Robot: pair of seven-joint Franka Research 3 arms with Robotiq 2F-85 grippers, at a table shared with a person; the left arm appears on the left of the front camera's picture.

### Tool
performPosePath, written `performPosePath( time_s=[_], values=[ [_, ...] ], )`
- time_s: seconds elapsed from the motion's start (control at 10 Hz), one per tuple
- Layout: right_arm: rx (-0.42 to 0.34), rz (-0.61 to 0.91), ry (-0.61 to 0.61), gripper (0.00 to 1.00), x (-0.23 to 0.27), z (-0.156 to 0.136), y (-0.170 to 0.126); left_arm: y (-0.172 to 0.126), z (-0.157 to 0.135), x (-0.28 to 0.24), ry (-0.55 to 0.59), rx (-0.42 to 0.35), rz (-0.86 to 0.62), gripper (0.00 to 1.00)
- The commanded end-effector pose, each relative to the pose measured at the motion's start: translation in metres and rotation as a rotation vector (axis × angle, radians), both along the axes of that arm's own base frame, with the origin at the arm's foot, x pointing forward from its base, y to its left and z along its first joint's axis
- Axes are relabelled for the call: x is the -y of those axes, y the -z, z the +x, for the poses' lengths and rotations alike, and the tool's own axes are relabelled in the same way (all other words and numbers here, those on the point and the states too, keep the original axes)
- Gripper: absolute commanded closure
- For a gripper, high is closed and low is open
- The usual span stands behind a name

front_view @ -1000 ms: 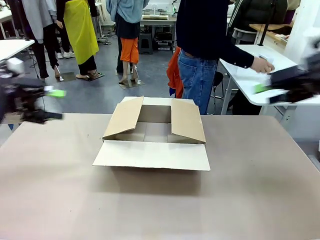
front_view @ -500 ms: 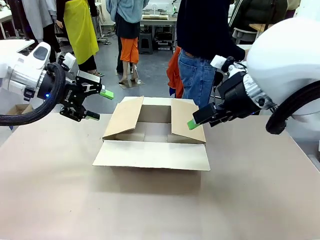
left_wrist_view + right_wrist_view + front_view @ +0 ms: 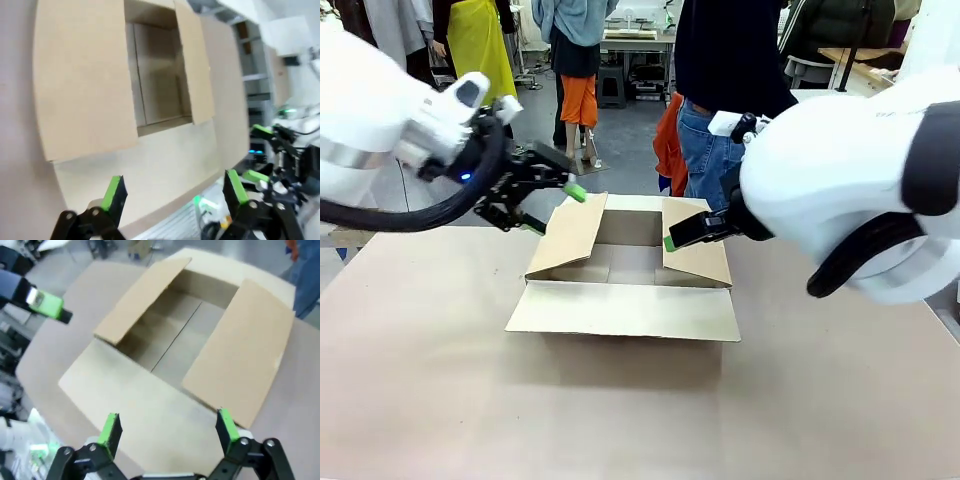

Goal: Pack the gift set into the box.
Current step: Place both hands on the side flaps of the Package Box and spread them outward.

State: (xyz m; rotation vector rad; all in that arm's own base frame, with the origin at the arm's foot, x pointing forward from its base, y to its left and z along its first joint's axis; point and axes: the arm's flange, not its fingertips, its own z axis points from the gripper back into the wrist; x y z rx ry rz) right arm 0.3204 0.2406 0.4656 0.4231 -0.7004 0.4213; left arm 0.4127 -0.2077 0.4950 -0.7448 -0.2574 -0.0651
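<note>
In the middle of the desk (image 3: 620,420) sits the box (image 3: 625,310), flaps open (near one lying flat). Left gripper (image 3: 174,189) and right gripper (image 3: 167,427) hover by its side flaps, both spread apart.

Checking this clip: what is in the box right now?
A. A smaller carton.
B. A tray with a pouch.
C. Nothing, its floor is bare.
C: the right wrist view looks down into the box, and its floor is bare cardboard.
</note>
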Motion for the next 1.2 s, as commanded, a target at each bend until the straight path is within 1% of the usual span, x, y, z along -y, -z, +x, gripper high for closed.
performPosePath(
  time_s=[0.0,0.1,0.2,0.4,0.5,0.7,0.9,1.0,1.1],
  values=[
    [0.007,0.065,0.043,0.00,0.016,0.003,0.031,-0.015,0.043,0.031,0.066,-0.089,0.201,0.00],
    [-0.038,0.056,0.028,0.00,0.022,0.000,0.036,-0.016,0.058,0.048,0.048,-0.102,0.277,0.00],
    [0.007,0.024,0.043,0.00,0.004,0.003,0.007,-0.014,0.069,0.066,-0.019,-0.100,0.336,0.00],
    [0.007,0.024,0.043,0.00,0.004,0.003,0.007,0.001,0.090,0.097,-0.081,-0.124,0.458,0.00],
    [0.007,0.024,0.043,0.00,0.004,0.003,0.007,0.006,0.095,0.108,-0.103,-0.121,0.502,0.00],
    [0.007,0.024,0.043,0.00,0.004,0.003,0.007,0.018,0.108,0.127,-0.200,-0.103,0.628,0.00],
    [0.007,0.024,0.043,0.00,0.004,0.003,0.007,0.035,0.114,0.138,-0.292,-0.077,0.742,0.00],
    [0.007,0.024,0.043,0.00,0.004,0.003,0.007,0.041,0.115,0.143,-0.316,-0.064,0.793,0.00],
    [0.007,0.024,0.043,0.00,0.004,0.003,0.007,0.048,0.115,0.148,-0.293,-0.063,0.841,0.00]
  ],
)
